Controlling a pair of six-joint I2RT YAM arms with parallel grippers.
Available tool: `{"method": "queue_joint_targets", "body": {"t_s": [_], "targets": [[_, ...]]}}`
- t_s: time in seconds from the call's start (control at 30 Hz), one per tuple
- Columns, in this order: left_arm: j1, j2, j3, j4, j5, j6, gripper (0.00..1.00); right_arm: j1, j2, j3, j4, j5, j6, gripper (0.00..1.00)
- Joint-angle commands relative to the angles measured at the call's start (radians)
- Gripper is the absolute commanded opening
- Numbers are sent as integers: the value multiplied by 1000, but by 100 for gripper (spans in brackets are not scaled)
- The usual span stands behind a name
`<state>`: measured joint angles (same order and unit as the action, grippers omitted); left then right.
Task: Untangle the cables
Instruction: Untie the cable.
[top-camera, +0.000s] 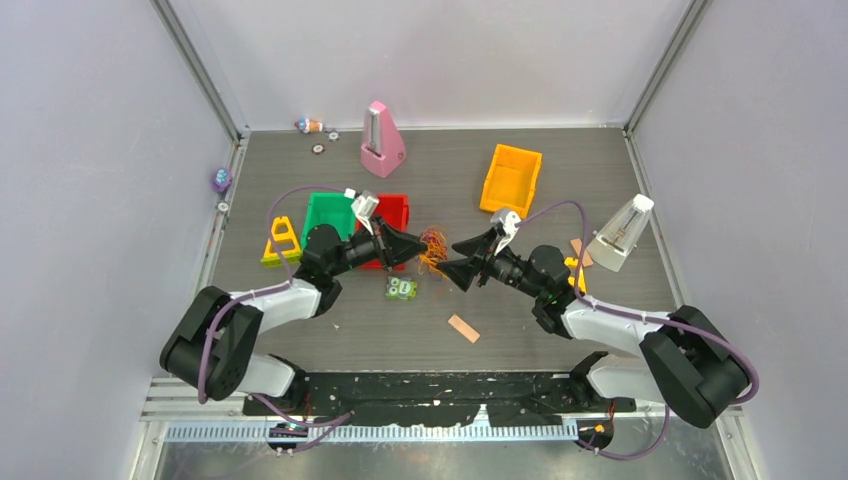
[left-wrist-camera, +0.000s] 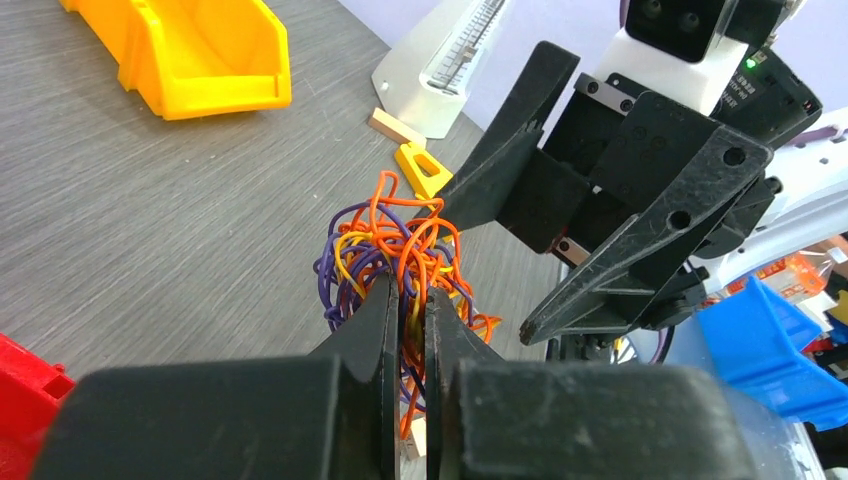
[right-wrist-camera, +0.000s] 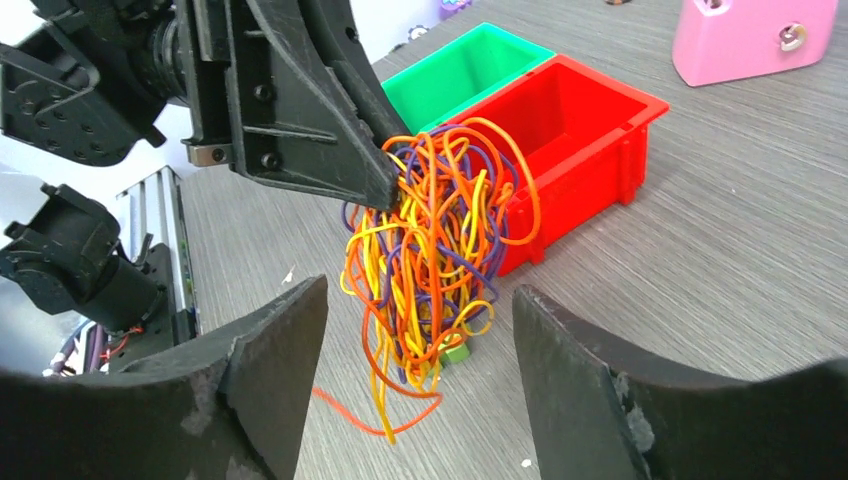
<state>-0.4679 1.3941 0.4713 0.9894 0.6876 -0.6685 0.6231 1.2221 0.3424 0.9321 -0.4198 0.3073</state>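
Near the left edge of the grey wood-grain counter (top-camera: 300, 330): small yellow triangular plastic frame (top-camera: 282, 240). Just to its right, open green plastic bin (top-camera: 330, 213) set against an open red plastic bin (top-camera: 395, 212). Farther back, close to the far edge, upright pink plastic metronome (top-camera: 382, 140).

Just right of the red bin, black two-finger left tool (left-wrist-camera: 405, 295), clamped tight on a tangled bunch of thin orange, yellow and purple cables (right-wrist-camera: 440, 240), with strands squeezed in the narrow slit between the fingers. Bunch held up at about mid-counter, gripped at its upper part and hanging in long loops beside the red bin's right wall. Cannot tell whether the lowest orange loop meets the surface.

Under the bunch, toward the near edge, small green toy piece (top-camera: 402, 289) lying flat. Closer still to the near edge, tan wooden strip (top-camera: 463, 328).

Immediately right of the bunch, black right tool (right-wrist-camera: 420, 292), spread wide and facing the left tool tip to tip, nothing pinched. In the left wrist view, one fingertip at the very edge of the orange loops; cannot tell whether touching.

Farther right, toward the far edge, open yellow-orange plastic bin (top-camera: 511, 178). Near the right edge, white plastic metronome (top-camera: 621, 233), with a small tan wooden block (left-wrist-camera: 397, 127) and a yellow triangular piece (left-wrist-camera: 420, 168) beside it.
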Motion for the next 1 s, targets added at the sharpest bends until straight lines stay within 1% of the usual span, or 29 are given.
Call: {"method": "queue_joint_targets", "body": {"t_s": [0.0,0.13,0.2,0.27,0.3,0.37,0.43,0.53,0.57,0.6,0.7,0.73,0.77,0.8,0.83,0.87,0.9,0.93,0.97], "targets": [[-6,-45,18,-9,13,69,0,-5,-40,32,10,64,-16,75],[-15,-57,20,-31,30,95,0,-63,-99,-43,76,89,15,82],[-27,-62,27,-54,40,115,0,-85,-118,-55,76,99,23,85],[-44,-64,39,-81,50,138,0,-97,-120,-56,72,100,29,88],[-53,-64,47,-99,54,151,0,-101,-118,-54,70,99,30,92],[-70,-62,62,-127,60,173,0,-102,-107,-43,59,88,34,96],[-82,-57,69,-138,69,189,0,-103,-93,-34,56,55,32,96],[-91,-49,78,-144,85,197,0,-102,-61,-12,76,-34,37,88],[-94,-49,81,-146,90,199,0,-103,-42,-1,84,-50,45,86],[-95,-49,83,-146,95,200,0,-103,-32,4,87,-79,49,82],[-99,-50,81,-146,95,204,0,-103,7,28,97,-123,68,77],[-99,-51,82,-149,94,204,0,-103,15,29,102,-140,73,72],[-100,-52,83,-152,93,206,0,-103,18,30,114,-151,77,63],[-101,-50,84,-156,93,207,0,-103,22,30,119,-156,84,58],[-101,-50,86,-160,90,208,0,-103,23,31,125,-160,86,46],[-101,-50,87,-164,85,209,0,-103,23,32,126,-160,88,38],[-101,-51,89,-179,74,212,0,-103,23,32,125,-154,88,26],[-100,-57,92,-210,44,219,0,-102,16,32,111,-140,88,20],[-100,-72,92,-267,-45,233,0,-103,9,33,87,-90,84,10]]}}
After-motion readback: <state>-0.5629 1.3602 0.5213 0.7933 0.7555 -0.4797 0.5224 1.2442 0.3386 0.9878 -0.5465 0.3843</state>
